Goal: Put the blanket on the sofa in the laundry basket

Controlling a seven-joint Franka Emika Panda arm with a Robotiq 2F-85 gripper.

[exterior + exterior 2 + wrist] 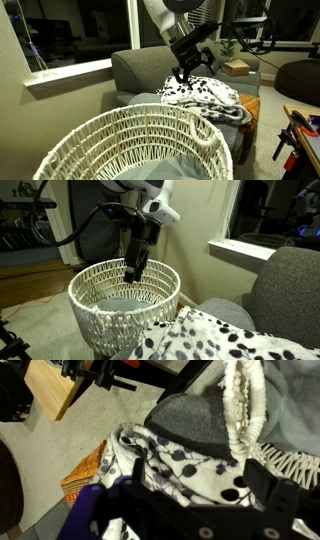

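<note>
Your gripper (182,76) points down just above the spotted blanket (203,96), which lies heaped on the grey sofa (138,68) at the centre right of an exterior view. The woven basket (120,140) fills the lower foreground, near the sofa. The gripper is open, its fingers spread apart.

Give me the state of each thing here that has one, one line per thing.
blanket: bunched up on the sofa seat, not gripped, not yet in the basket.
sofa: the blanket lies heaped on it.
laundry basket: upright beside the sofa, top open, no spotted blanket inside.
gripper: hovers over the blanket's edge, looks open, holds nothing.
</note>
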